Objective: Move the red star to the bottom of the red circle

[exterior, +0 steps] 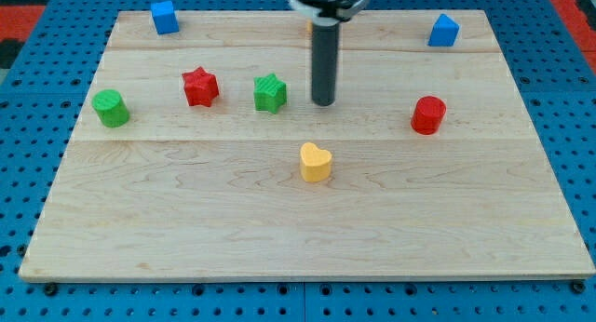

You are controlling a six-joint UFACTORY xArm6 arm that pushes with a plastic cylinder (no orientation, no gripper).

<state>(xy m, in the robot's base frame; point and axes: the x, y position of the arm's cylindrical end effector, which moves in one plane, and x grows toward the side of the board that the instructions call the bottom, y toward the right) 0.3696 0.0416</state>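
Observation:
The red star (199, 87) lies on the wooden board at the view's left of centre. The red circle (428, 114) stands far off at the view's right, a little lower in the view. My tip (323, 103) rests on the board between them, just right of the green star (270, 92), which sits between my tip and the red star. My tip touches no block.
A yellow heart (316, 162) lies below my tip. A green circle (111, 108) is at the left edge. Blue blocks stand at the top left (165, 17) and top right (443, 30). An orange block is mostly hidden behind the rod (307, 26).

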